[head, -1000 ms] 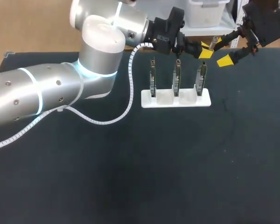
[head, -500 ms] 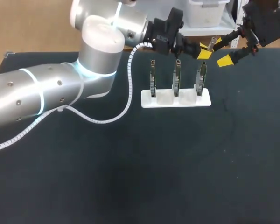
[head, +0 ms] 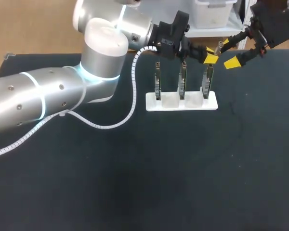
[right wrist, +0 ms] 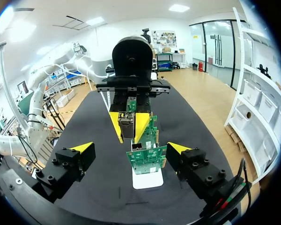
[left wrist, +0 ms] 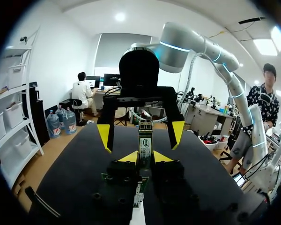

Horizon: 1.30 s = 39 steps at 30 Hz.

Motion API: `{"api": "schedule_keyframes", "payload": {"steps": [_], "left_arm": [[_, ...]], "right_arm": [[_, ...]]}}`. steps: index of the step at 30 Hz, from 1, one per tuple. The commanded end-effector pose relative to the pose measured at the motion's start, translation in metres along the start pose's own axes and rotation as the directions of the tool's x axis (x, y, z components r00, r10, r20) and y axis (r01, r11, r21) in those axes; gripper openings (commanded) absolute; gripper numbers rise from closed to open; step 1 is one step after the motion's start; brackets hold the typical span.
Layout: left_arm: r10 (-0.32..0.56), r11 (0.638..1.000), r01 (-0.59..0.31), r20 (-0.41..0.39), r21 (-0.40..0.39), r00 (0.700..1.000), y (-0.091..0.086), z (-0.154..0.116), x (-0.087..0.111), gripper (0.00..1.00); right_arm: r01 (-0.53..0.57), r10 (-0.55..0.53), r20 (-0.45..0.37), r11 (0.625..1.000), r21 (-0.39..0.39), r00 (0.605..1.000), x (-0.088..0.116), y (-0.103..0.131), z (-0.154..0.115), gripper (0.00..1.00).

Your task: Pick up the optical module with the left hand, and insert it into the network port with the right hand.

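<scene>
My left gripper [head: 211,53] hangs over the table's far edge, above the stand, shut on a small metal optical module [left wrist: 145,143] that sticks out past its yellow tips. In the left wrist view the left gripper [left wrist: 145,157] faces my right gripper [left wrist: 141,133], whose fingers are spread wide on either side of the module without touching it. In the right wrist view the right gripper [right wrist: 129,149] is open, with the module [right wrist: 125,124] ahead of it in the left gripper [right wrist: 128,123]. Three upright circuit boards [head: 182,79] carrying network ports stand in a white stand [head: 181,103].
The white stand with the boards [right wrist: 147,158] sits under and between the two grippers, near the table's far edge. A white spiral cable [head: 130,103] loops from my left arm down onto the dark tabletop [head: 183,168].
The left gripper with the module has shifted very slightly away from the right gripper. The right gripper has stayed open and in place.
</scene>
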State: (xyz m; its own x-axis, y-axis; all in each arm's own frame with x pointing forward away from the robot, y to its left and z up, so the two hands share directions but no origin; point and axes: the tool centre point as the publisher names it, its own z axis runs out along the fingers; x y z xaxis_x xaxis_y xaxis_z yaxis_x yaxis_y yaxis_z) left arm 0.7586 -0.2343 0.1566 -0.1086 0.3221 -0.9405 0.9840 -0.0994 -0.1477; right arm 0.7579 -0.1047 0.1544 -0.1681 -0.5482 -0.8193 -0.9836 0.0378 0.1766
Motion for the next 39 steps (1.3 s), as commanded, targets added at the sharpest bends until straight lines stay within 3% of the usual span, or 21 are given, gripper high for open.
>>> {"api": "schedule_keyframes", "payload": {"steps": [1, 39], "left_arm": [[0.001, 1.000, -0.001, -0.009, 0.012, 1.000, 0.0046, 0.0019, 0.0000, 0.00], [-0.010, 1.000, 0.010, -0.015, 0.001, 1.000, 0.0115, -0.0019, 0.0026, 0.00]], "right_arm": [[0.000, 0.000, 0.000, 1.000, 0.001, 1.000, -0.0002, 0.0002, 0.0003, 1.00], [0.000, 0.000, 0.000, 1.000, 0.001, 1.000, -0.0002, 0.0002, 0.0003, 1.00]]}}
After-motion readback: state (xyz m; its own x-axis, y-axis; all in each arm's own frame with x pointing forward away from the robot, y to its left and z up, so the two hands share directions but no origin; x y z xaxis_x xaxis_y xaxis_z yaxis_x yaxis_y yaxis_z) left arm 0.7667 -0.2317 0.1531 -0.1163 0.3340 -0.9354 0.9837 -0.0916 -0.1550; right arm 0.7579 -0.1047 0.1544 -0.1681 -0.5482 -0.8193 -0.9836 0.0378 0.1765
